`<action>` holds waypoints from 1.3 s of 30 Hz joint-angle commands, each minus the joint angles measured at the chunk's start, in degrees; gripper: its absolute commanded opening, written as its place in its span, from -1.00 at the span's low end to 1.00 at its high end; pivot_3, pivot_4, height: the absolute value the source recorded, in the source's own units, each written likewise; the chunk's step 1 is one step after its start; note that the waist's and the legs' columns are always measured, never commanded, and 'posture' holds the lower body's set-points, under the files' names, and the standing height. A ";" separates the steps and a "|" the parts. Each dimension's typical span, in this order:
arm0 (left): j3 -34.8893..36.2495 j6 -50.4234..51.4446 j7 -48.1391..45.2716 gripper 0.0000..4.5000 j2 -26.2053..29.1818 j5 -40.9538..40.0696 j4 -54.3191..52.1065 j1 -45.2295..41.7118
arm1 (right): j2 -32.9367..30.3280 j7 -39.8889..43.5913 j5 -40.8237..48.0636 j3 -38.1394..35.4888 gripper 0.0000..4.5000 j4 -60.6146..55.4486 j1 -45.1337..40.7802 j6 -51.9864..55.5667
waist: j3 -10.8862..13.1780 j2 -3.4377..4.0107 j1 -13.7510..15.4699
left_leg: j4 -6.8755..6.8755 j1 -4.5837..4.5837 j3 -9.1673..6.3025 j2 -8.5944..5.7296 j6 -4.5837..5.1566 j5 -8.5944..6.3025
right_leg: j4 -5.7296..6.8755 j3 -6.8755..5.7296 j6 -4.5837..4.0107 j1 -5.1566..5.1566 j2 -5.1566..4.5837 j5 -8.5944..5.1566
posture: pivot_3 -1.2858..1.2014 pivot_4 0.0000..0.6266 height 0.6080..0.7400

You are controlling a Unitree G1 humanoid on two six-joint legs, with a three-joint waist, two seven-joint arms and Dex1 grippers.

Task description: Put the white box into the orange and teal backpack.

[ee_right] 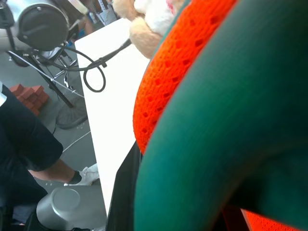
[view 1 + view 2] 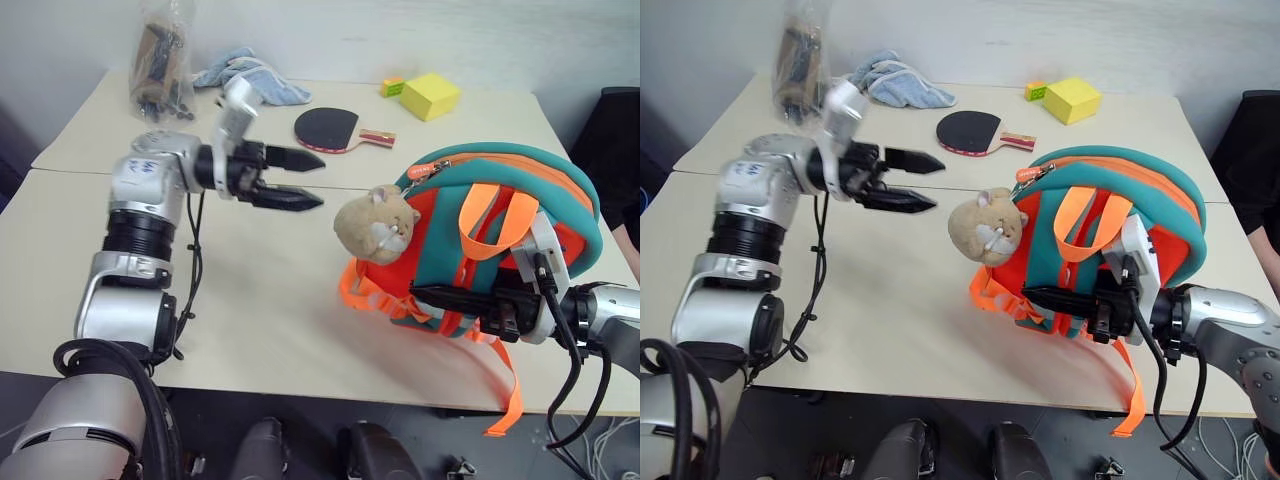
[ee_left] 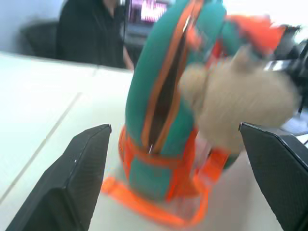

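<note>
Left gripper [image 2: 300,180] jaws spread wide, empty, upper left of centre. Right gripper [image 2: 440,296] pinched on the orange and teal backpack [image 2: 520,190] (standing on the table [image 2: 270,290], lower right). White box unseen.

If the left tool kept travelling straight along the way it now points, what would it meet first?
Most likely the plush toy hanging on the orange and teal backpack, which the open left tool faces across bare table; depth leaves it uncertain.
</note>
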 commanded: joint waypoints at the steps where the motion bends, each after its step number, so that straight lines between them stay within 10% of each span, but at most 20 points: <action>1: -1.73 3.67 1.18 0.98 -1.28 -3.31 -12.27 3.45 | 0.23 -0.49 0.49 -0.40 -1.00 -1.57 -0.12 -0.56 | -0.02 0.03 -0.05 | 0.00 0.01 -0.06 -0.02 0.01 0.00 | -0.05 0.00 0.00 0.07 0.00 0.00 | 0.03 -0.52 1.00; 16: -8.78 -3.99 19.24 0.98 -11.81 4.37 -15.51 9.31 | -0.67 0.94 -3.43 1.12 -1.00 -5.48 2.68 -2.08 | -0.02 0.04 0.01 | 0.02 0.04 -0.07 -0.07 0.06 0.01 | -0.14 0.03 0.00 0.13 0.06 0.00 | 0.03 -0.52 1.00; 29: -4.11 -1.54 18.15 -0.51 -9.74 0.13 -10.39 6.24 | -0.07 -0.82 -0.79 -2.33 -1.00 -5.43 6.83 -3.04 | -0.02 0.03 0.01 | 0.02 0.03 -0.08 -0.09 0.05 0.01 | -0.07 0.02 0.00 0.14 0.05 0.00 | 0.03 -0.52 1.00; 39: -2.56 -13.12 17.27 -0.70 -5.14 6.25 12.66 -4.97 | -2.84 6.95 -0.89 -9.09 -1.00 -4.47 11.05 -4.64 | -0.02 0.03 0.05 | -0.06 0.01 -0.08 -0.17 0.06 0.01 | -0.12 0.00 0.01 0.12 0.04 0.00 | 0.03 -0.52 1.00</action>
